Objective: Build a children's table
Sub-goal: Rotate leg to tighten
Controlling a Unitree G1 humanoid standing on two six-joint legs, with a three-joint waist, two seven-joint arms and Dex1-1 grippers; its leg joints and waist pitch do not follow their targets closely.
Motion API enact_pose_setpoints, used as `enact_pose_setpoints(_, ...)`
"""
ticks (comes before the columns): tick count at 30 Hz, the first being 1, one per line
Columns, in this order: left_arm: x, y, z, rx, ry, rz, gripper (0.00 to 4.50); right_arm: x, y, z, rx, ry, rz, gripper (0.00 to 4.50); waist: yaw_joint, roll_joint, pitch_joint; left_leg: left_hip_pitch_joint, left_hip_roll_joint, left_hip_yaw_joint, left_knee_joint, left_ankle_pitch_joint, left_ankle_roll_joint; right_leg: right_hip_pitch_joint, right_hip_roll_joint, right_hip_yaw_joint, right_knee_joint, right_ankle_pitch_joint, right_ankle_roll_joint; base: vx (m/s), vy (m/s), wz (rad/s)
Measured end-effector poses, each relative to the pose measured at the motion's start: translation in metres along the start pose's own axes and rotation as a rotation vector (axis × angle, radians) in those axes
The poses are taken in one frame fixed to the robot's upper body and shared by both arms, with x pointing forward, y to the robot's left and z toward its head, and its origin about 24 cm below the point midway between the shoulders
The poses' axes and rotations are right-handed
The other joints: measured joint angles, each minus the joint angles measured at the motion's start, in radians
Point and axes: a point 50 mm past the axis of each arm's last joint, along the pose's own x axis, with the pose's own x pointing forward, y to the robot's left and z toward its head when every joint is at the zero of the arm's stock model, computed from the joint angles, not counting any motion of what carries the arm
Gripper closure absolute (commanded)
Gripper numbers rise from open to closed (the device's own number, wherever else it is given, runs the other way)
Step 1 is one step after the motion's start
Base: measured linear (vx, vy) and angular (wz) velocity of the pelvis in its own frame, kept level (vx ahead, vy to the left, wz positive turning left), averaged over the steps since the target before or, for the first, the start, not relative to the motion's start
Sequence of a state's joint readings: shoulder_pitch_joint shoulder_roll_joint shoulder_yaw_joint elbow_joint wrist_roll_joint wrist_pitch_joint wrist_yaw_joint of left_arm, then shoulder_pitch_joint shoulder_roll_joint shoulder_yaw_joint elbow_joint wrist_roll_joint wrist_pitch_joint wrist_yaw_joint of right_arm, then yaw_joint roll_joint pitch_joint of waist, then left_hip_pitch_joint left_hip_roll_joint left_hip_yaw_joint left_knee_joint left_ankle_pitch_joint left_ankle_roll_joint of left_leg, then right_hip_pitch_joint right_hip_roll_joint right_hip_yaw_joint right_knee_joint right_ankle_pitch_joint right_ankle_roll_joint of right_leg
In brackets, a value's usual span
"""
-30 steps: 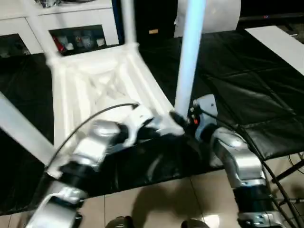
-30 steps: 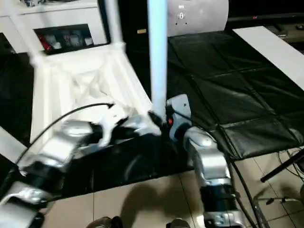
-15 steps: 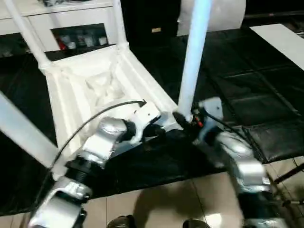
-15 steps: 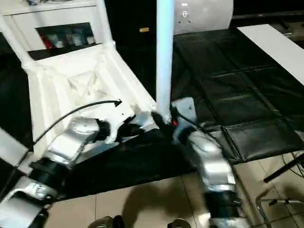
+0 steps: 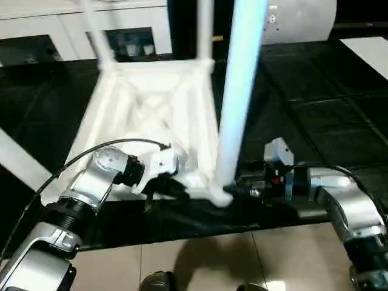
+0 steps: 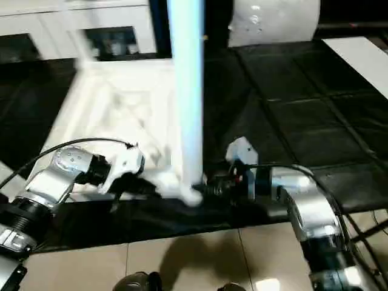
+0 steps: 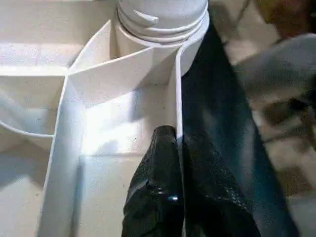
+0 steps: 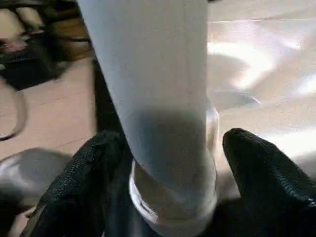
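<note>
Both grippers at table (image 5: 151,103) near edge: left gripper (image 7: 175,148) pinches rim.

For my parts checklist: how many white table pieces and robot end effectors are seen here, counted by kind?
White rectangular plastic table top: 1
White tapered round plastic legs: 4
Black two-fingered end effectors: 2
Total: 7
</note>
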State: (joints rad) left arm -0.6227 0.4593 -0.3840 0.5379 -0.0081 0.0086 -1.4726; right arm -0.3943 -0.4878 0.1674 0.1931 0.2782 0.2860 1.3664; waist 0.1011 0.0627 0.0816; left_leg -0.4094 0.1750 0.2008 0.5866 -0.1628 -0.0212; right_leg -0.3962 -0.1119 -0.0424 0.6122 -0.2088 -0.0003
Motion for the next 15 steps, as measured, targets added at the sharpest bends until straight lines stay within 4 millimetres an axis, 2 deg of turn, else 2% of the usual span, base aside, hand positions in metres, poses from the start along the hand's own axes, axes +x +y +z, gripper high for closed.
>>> enact_pose_setpoints(8,0.007,0.004,0.008,0.067,0.017,-0.114,4.50,0.014,0.003,0.003,0.060,0.016,0.228,1.74,0.011,-0.002,0.001,-0.001,0.000,0.001,0.002,0.000,0.001,0.000,0.000,0.001,0.000,0.002,-0.003,0.000,0.000,0.00)
enact_pose_setpoints(11,0.008,0.005,0.009,0.083,0.024,-0.139,4.50,0.014,0.003,0.004,0.069,0.031,0.261,2.06,0.013,-0.003,0.001,-0.001,0.000,0.001,0.002,0.000,0.001,0.000,0.000,0.001,0.000,0.002,-0.003,0.000,0.000,0.00)
enact_pose_setpoints(15,0.009,0.006,0.009,0.092,0.024,-0.144,4.50,0.013,0.002,0.006,0.056,0.048,0.271,2.20,0.012,-0.003,0.001,-0.001,0.000,0.001,0.002,0.000,0.001,0.000,0.000,0.001,0.000,0.002,-0.003,0.000,0.000,0.00)
